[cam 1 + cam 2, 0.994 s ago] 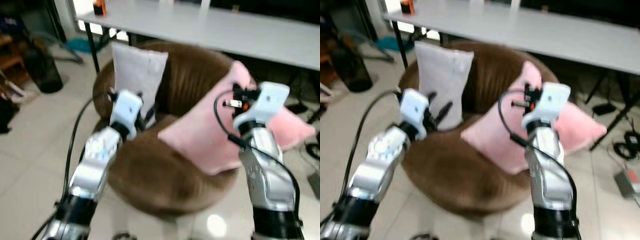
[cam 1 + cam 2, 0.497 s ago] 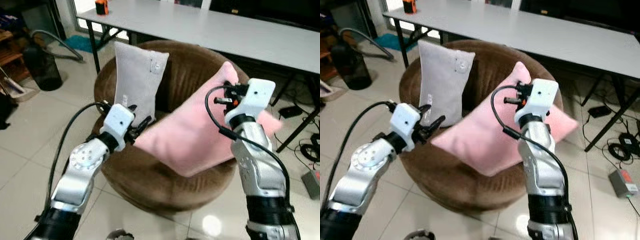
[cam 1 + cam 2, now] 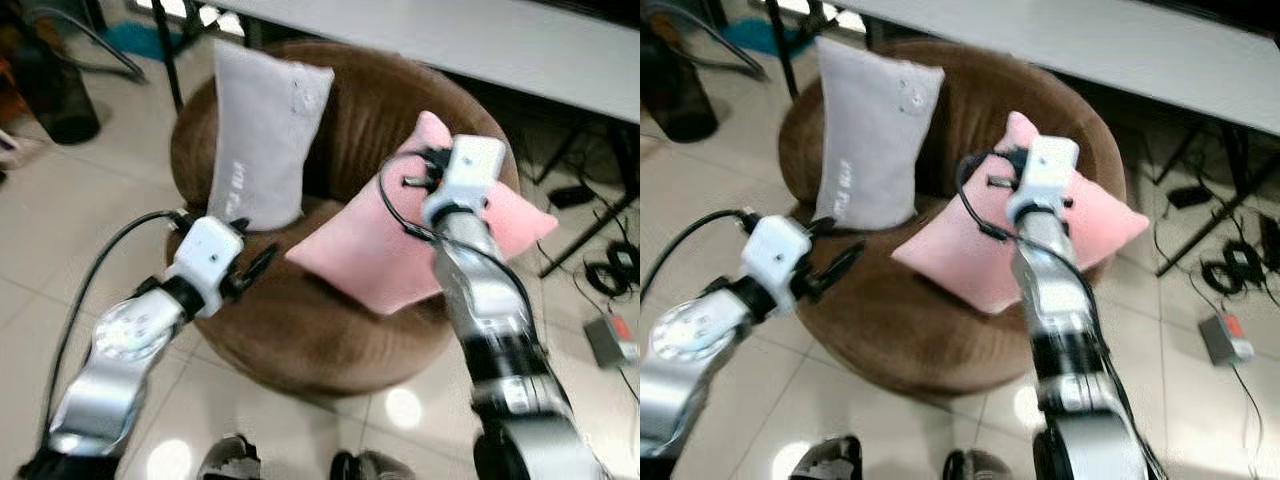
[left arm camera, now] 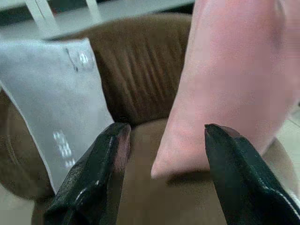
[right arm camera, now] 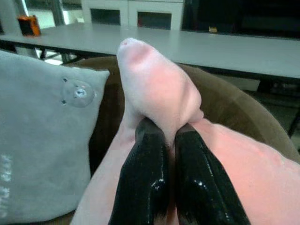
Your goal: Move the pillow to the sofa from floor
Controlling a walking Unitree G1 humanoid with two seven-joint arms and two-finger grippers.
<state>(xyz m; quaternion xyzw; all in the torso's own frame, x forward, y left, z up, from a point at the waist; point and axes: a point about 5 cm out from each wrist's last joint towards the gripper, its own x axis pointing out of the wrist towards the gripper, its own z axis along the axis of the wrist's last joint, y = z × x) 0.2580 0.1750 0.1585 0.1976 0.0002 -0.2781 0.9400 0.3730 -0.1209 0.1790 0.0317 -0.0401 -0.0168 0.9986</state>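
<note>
Pale tiled floor (image 3: 40,230) runs under everything, with a long white table (image 3: 520,45) across the back. Far left, a dark bin-like object (image 3: 55,100) stands on the tiles; blur makes it hard to identify. Centre frame is a round brown sofa (image 3: 330,330), a tub-shaped seat with a ribbed backrest.

Left side of the seat: a grey pillow (image 3: 262,135) stands upright against the backrest, a small button patch near its top corner. Left gripper (image 4: 161,136) hangs just in front of the sofa's left rim, its silver arm reaching up from the lower left. Fingers (image 4: 101,164) are spread wide with nothing between them; in the left wrist view the seat cushion shows through the gap, grey pillow on one side, pink on the other.

Middle to right: the pink pillow (image 3: 375,260) lies tilted on the seat, its lower corner resting on the cushion, its upper edge leaning toward the backrest and its far corner hanging out past the sofa's right rim. Right gripper (image 5: 171,136) is at the pillow's top corner; in the right wrist view its two black fingers are pressed close together, pinching a fold of pink fabric that bulges above the tips.

Far right, on the floor: black cables (image 3: 615,270) and a small grey box with a red spot (image 3: 610,340). Dark table legs (image 3: 580,225) cross behind the pink corner.
</note>
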